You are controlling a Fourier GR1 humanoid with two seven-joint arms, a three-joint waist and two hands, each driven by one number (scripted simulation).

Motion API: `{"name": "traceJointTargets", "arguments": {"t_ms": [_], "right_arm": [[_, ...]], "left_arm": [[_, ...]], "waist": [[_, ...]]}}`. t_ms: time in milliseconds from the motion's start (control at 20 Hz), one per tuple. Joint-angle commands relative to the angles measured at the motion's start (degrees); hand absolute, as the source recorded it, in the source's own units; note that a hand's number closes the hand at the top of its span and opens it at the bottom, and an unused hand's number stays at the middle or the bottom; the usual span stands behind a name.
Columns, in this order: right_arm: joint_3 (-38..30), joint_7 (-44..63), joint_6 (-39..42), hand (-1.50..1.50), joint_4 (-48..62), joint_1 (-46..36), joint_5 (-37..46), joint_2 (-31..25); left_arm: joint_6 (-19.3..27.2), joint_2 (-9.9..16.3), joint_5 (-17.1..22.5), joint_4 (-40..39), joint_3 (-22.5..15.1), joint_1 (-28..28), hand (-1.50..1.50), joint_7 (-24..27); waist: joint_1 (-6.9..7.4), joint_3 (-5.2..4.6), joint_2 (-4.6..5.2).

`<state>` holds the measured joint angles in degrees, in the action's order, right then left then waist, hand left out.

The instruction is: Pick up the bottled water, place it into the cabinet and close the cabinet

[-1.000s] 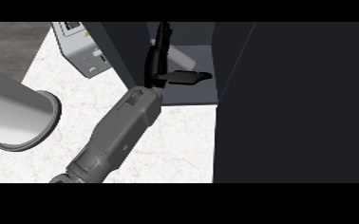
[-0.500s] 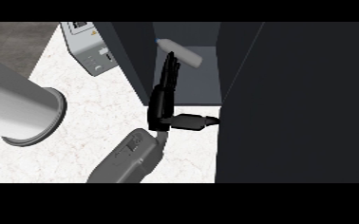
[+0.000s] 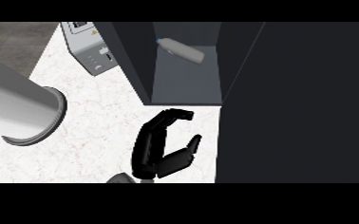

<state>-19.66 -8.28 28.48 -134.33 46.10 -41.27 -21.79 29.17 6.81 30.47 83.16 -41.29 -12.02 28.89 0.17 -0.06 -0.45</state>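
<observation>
The bottled water (image 3: pixel 182 51) lies tilted on its side on the grey floor at the back of the open cabinet (image 3: pixel 184 83), and nothing touches it. My left hand (image 3: pixel 160 148) is over the white counter just in front of the cabinet's opening, well clear of the bottle. It is open, with arched fingers (image 3: pixel 165 119) and the thumb (image 3: pixel 191 144) spread apart and nothing between them. The cabinet's dark door (image 3: pixel 288 99) stands open on the right. My right hand does not show.
A small grey appliance (image 3: pixel 91 52) stands on the counter left of the cabinet. A large grey round vessel (image 3: pixel 28 111) sits at the left edge. White marbled counter (image 3: pixel 98 137) lies between them and my hand.
My left hand has let go of the bottle and drawn back out of the cabinet toward me. The bottle now lies in the cabinet on its own.
</observation>
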Motion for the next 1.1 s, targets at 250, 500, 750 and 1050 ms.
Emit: {"name": "traceJointTargets", "arguments": {"t_ms": [250,500,750,1050], "right_arm": [[3.7,4.0,2.9,1.50,-12.1,4.6,3.1,0.1],[6.8,5.4,9.4,1.50,-14.1,6.8,4.6,-4.0],[9.4,3.7,11.4,1.50,-15.9,5.0,7.0,-3.3],[10.8,3.3,10.3,1.50,-18.6,2.5,8.5,-3.3]], "left_arm": [[-5.6,14.7,-0.3,15.1,-0.4,13.3,1.50,0.4],[-10.0,19.9,2.3,14.7,4.6,16.1,1.50,2.4],[-11.8,26.6,4.4,22.1,8.3,20.8,1.50,1.8],[-16.7,30.2,10.4,24.5,14.9,24.1,-1.50,3.3]], "waist": [[0.00,-0.05,0.04],[-0.82,-0.19,0.01],[-0.56,-0.15,-0.41],[-0.33,-0.41,-0.40]]}}
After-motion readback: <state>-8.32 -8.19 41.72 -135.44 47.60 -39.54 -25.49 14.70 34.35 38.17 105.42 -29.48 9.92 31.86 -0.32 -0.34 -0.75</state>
